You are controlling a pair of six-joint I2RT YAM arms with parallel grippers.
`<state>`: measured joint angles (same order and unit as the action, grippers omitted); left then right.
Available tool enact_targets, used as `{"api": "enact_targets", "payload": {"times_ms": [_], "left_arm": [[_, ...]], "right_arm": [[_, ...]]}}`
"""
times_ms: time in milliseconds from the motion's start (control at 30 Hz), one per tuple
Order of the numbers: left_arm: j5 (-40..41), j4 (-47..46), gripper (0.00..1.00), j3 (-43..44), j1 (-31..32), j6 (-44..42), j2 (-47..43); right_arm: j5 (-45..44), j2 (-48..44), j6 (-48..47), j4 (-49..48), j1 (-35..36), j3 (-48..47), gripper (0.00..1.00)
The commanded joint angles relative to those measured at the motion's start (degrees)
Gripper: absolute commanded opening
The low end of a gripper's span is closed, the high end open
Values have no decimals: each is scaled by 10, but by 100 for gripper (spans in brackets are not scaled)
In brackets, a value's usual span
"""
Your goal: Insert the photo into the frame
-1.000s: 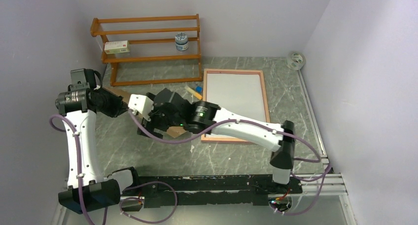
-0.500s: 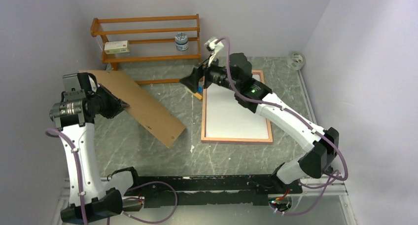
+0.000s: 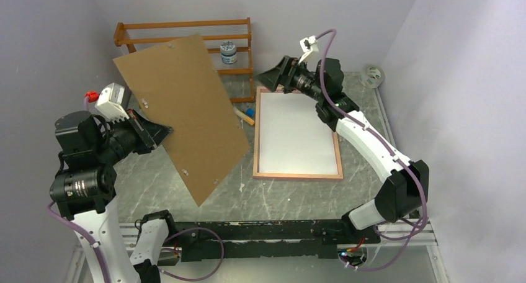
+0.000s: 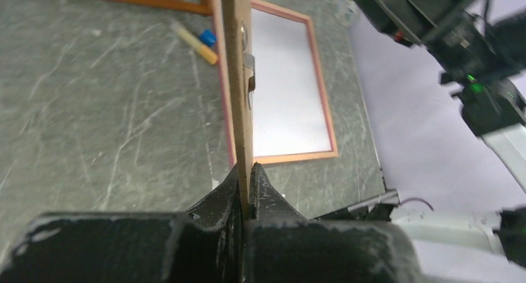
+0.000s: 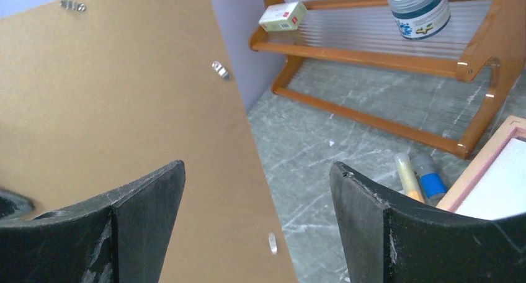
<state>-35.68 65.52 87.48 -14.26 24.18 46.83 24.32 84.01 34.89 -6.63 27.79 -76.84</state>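
The frame lies flat on the table right of centre, its narrow pink border showing. A white sheet fills its opening; it looks like the photo lying white back up, and no printed side shows. My left gripper is shut on the lower left edge of the brown hardboard sheet and holds it up, steeply tilted, left of the frame. The left wrist view shows that board edge-on between the pinched jaws. My right gripper hovers open over the frame's far left corner, facing the board, with nothing between its fingers.
An orange shelf rack stands at the back with a jar and a small box on it. A yellow stick and a blue-capped marker lie by the frame's far left corner. A tape roll sits at the back right. Walls close in on both sides.
The left arm has raised the hardboard from low over the table to a steep, high tilt. The right arm has swung from beside the board to the frame's far end.
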Motion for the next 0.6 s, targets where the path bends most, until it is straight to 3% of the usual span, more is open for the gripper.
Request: {"api": "enact_targets", "payload": {"times_ms": [0, 133, 267, 567], "left_arm": [[-171, -111, 3, 17, -1, -41, -2], [-270, -182, 3, 0, 0, -9, 18], [-352, -328, 3, -30, 0, 81, 46], [-346, -549, 3, -73, 7, 256, 107]], "right_arm": [[83, -2, 90, -87, -32, 13, 91], [138, 2, 112, -137, -43, 27, 95], [177, 8, 119, -138, -48, 25, 98], [211, -38, 183, -232, -71, 103, 98]]}}
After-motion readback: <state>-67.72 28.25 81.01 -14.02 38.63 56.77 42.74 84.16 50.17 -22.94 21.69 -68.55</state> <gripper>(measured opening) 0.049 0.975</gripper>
